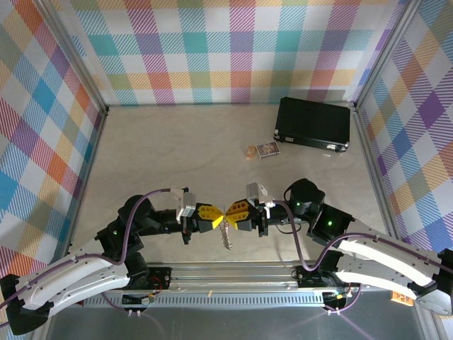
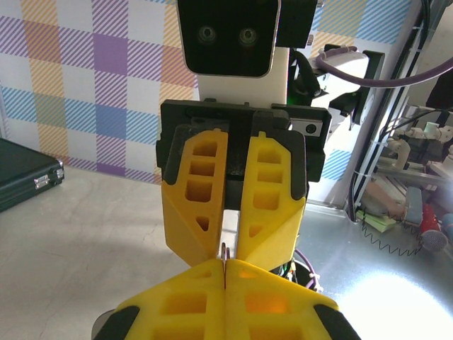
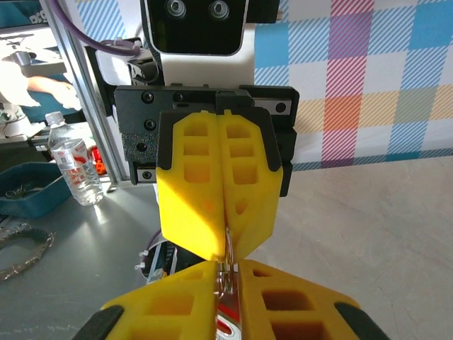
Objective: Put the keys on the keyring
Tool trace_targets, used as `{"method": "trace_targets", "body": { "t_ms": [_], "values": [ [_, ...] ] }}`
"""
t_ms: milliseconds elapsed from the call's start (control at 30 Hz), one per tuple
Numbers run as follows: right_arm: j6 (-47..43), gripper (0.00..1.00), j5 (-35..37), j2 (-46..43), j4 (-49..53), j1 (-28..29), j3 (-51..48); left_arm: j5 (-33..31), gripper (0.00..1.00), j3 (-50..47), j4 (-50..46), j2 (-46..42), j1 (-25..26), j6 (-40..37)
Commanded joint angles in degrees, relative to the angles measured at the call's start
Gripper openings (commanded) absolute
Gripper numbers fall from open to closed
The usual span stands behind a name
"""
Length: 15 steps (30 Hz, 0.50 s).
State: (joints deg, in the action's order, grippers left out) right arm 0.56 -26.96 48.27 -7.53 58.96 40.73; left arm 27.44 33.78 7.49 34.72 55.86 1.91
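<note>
Left gripper (image 1: 218, 217): jaws pressed shut on the silver keyring (image 1: 226, 237), which dangles nearward. Right gripper (image 1: 231, 212), tip to tip: jaws barely parted, pinching the red-tagged key (image 3: 226, 320).

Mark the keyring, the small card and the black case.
keyring (image 1: 226, 235), top view, on the silver part that hangs down.
card (image 1: 268, 149), top view, on its printed face.
black case (image 1: 313, 120), top view, on the middle of its lid.
</note>
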Motion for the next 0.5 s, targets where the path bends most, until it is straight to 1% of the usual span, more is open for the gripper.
{"method": "trace_targets", "body": {
  "t_ms": [0,133,233,367,433,467],
  "values": [
    [-1.1,0.13,-2.0,0.6,0.4,0.3,2.0,0.8,0.00,1.1,2.1,-0.4,0.4,-0.9],
    [-1.3,0.08,-2.5,1.3,0.8,0.3,2.5,0.9,0.00,1.0,2.1,-0.4,0.5,-0.9],
    [-1.7,0.00,-2.7,1.5,1.3,0.3,2.9,0.6,0.00,1.0,1.8,-0.5,0.5,-0.9],
    [-3.5,0.00,-1.8,1.1,3.7,0.2,3.6,-1.0,0.00,1.4,0.1,-0.7,0.5,-1.4],
    [-7.7,0.00,-0.8,1.0,8.2,0.3,5.3,-2.7,0.00,2.3,-2.5,-0.5,0.5,-2.1],
    [-10.0,0.00,0.0,1.1,11.5,0.3,6.7,-3.4,0.04,2.8,-4.1,-0.4,0.5,-2.5]
  ]
}}
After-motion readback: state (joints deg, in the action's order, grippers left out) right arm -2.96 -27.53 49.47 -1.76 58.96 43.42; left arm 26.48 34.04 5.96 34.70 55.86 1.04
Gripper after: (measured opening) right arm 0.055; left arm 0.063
